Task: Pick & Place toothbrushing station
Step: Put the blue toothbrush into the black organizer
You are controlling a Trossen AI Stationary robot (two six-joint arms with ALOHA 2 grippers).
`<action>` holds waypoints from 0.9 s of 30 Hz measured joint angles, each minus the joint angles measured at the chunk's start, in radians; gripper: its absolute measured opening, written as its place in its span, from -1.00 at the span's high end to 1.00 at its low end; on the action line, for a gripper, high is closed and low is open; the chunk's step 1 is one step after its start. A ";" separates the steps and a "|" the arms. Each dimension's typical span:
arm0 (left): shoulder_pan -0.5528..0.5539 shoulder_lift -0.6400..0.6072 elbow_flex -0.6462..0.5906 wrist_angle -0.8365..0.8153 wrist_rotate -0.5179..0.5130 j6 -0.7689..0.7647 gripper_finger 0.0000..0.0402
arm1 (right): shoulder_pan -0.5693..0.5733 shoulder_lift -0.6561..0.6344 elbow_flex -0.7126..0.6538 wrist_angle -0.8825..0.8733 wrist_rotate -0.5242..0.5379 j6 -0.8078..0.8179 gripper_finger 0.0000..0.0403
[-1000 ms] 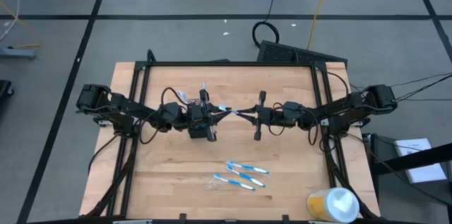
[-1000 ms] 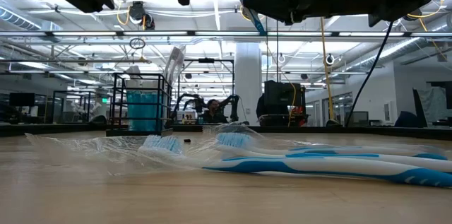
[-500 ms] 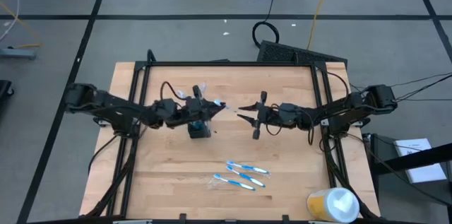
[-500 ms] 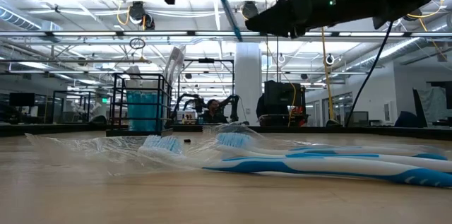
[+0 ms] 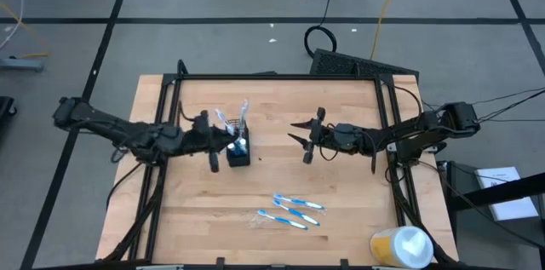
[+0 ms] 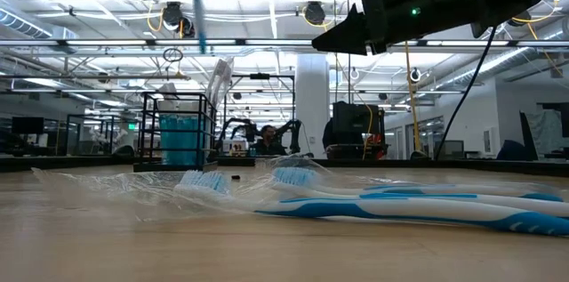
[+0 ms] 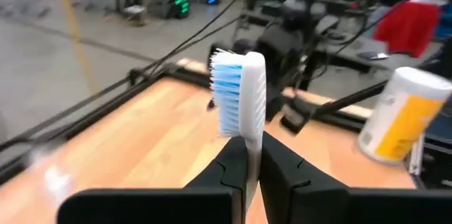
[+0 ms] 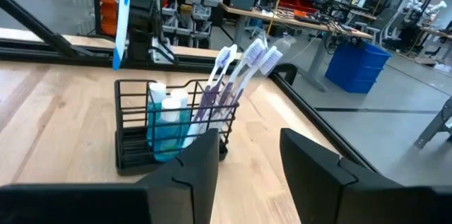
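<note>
The black mesh holder (image 5: 239, 156) stands on the table with blue-and-white tubes (image 8: 168, 121) and several toothbrushes (image 8: 239, 65) upright in it. My left gripper (image 5: 228, 145) is level, just left of the holder, and shut on one blue-and-white toothbrush (image 7: 240, 93). My right gripper (image 5: 298, 134) hangs open to the holder's right, with nothing between its fingers (image 8: 198, 160). Three more toothbrushes (image 5: 291, 210) lie flat near the table's front, in clear wrapping. My left gripper pinches the toothbrush's neck, just below the bristle head (image 7: 252, 139), between its two fingers. The fingers come level from the table's left and lie across the brush. The brush stands about upright, head up, its handle (image 6: 197, 11) hanging below the fingers, clear of the table.
A yellow-and-white round container (image 5: 400, 247) lies at the near right corner. A black frame (image 5: 281, 77) runs around the table's edges. Bare wood lies between the holder and the wrapped toothbrushes.
My right gripper has opened and let go of the toothbrush that both grippers held above the table's middle. My left gripper has kept the brush, drawn back toward the table's left edge and rolled. The brush has turned from slanting to about upright.
</note>
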 joint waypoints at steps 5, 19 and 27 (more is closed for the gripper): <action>-0.100 -0.051 -0.001 -0.191 -0.203 -0.134 0.93 | 0.000 0.000 0.000 0.002 -0.001 0.000 0.29; -0.219 0.043 -0.001 -0.421 -0.476 -0.439 0.93 | 0.000 0.000 0.000 0.003 -0.001 0.001 0.30; -0.220 0.110 -0.001 -0.421 -0.519 -0.487 0.88 | 0.000 0.000 0.000 0.003 -0.001 0.001 0.31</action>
